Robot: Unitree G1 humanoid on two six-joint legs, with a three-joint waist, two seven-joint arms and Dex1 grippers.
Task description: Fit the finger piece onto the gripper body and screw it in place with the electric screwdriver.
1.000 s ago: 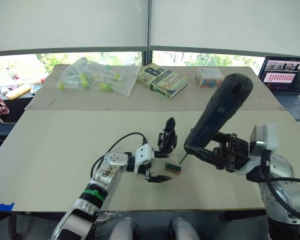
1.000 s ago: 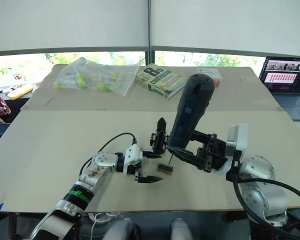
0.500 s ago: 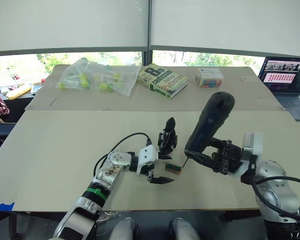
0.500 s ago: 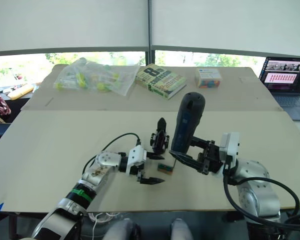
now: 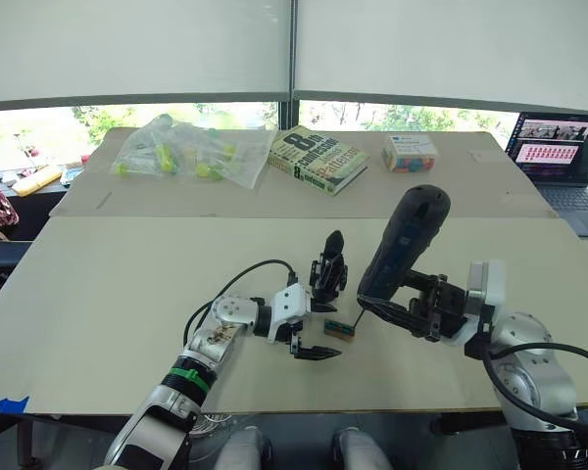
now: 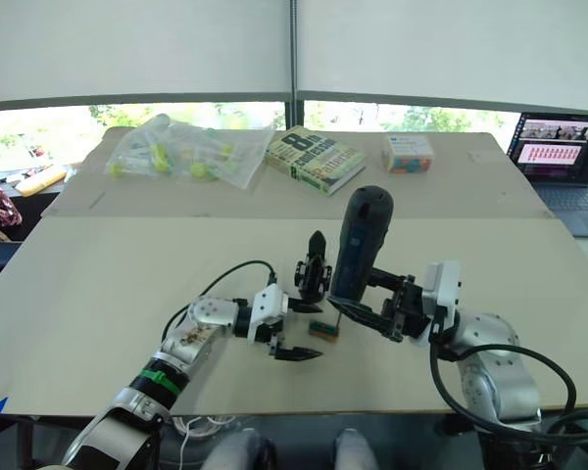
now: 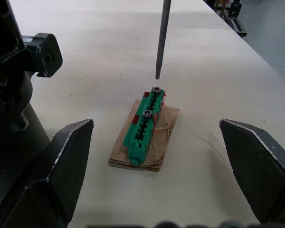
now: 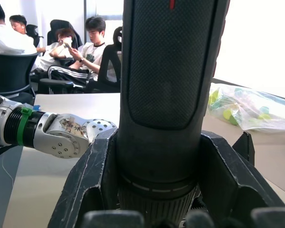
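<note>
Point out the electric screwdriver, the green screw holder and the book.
electric screwdriver (image 5: pixel 404 245), left eye view, middle of its black body.
green screw holder (image 7: pixel 145 124), left wrist view, centre of the green strip.
book (image 5: pixel 317 157), left eye view, on its cover.

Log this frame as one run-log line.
right gripper: shut on electric screwdriver | bit: above green screw holder | left gripper: open, empty | gripper body: roughly level

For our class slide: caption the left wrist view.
Screwdriver bit poised just above green screw holder, framed by open left gripper.
</note>
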